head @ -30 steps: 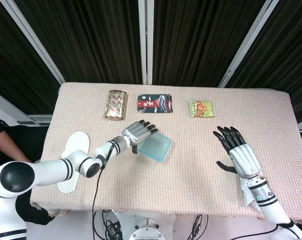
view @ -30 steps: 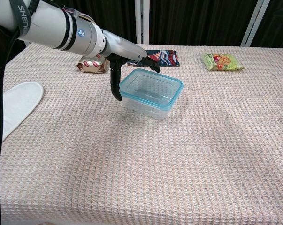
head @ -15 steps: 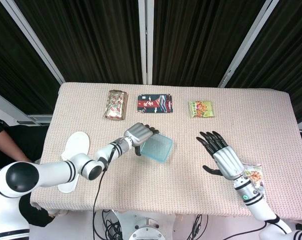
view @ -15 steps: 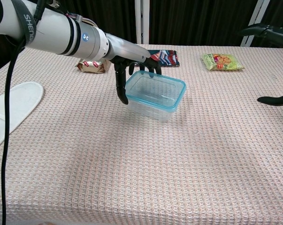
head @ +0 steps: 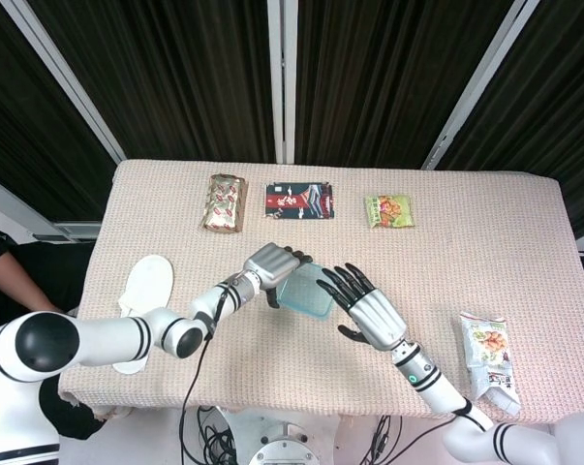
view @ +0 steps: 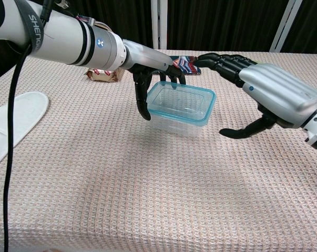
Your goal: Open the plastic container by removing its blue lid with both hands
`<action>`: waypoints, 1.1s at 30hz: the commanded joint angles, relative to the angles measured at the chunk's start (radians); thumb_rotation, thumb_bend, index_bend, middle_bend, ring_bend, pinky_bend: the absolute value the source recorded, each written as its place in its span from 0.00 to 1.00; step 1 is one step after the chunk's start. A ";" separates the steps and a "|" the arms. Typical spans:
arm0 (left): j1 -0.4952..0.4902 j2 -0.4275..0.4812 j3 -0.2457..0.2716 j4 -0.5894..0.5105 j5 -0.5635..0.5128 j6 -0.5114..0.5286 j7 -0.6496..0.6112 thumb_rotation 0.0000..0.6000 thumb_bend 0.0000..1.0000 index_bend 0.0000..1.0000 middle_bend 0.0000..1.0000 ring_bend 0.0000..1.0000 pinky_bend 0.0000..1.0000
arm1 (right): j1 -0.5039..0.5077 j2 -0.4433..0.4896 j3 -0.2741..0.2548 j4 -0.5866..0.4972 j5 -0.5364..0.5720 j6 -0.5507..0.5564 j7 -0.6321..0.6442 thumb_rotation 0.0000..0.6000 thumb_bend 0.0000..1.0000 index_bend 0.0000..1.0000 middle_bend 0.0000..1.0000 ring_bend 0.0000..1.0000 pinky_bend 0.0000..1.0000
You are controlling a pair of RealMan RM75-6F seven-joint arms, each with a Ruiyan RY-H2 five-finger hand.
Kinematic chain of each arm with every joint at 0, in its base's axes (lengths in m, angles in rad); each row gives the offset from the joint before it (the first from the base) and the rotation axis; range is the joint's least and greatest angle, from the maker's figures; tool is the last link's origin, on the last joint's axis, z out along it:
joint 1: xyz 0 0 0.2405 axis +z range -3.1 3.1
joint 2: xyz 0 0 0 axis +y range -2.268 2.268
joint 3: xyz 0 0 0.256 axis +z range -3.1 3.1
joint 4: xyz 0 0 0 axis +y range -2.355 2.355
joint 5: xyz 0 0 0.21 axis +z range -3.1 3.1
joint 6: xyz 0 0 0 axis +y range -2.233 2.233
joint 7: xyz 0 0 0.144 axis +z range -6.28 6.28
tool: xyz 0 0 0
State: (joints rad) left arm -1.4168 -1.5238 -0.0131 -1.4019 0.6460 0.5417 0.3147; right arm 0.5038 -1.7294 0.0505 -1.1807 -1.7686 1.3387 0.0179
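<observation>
- The plastic container (head: 305,292) (view: 181,106) with its blue lid (view: 182,100) sits near the middle of the table (head: 485,232).
- The left hand (head: 273,264) (view: 155,73) is at its 9 o'clock side, fingers curled around that end.
- The right hand (head: 367,308) (view: 271,94) is at its 3 o'clock side, fingers spread, holding nothing.

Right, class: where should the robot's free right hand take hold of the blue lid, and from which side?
Probably the lid's rim at the short end nearest the right hand, coming from the robot's right. The left hand already covers the opposite end, and that raised rim overhangs the clear container, offering fingers an edge.
</observation>
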 commanded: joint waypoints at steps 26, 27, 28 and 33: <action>-0.038 -0.018 0.031 -0.007 -0.079 0.016 0.055 1.00 0.00 0.25 0.32 0.22 0.37 | 0.064 -0.234 -0.020 0.347 -0.016 0.114 0.100 1.00 0.07 0.00 0.00 0.00 0.00; -0.038 -0.018 0.031 -0.006 -0.080 0.015 0.055 1.00 0.00 0.25 0.32 0.22 0.37 | 0.065 -0.234 -0.021 0.347 -0.015 0.113 0.098 1.00 0.07 0.00 0.00 0.00 0.00; -0.039 -0.019 0.032 -0.006 -0.080 0.015 0.056 1.00 0.00 0.25 0.32 0.22 0.37 | 0.066 -0.233 -0.023 0.347 -0.013 0.111 0.096 1.00 0.07 0.00 0.00 0.00 0.00; -0.040 -0.017 0.033 -0.005 -0.080 0.016 0.056 1.00 0.00 0.25 0.32 0.22 0.37 | 0.070 -0.226 -0.022 0.341 -0.004 0.110 0.087 1.00 0.07 0.00 0.00 0.00 0.00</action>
State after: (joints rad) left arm -1.4564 -1.5413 0.0199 -1.4071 0.5664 0.5572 0.3705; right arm 0.5733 -1.9562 0.0279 -0.8398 -1.7732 1.4485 0.1050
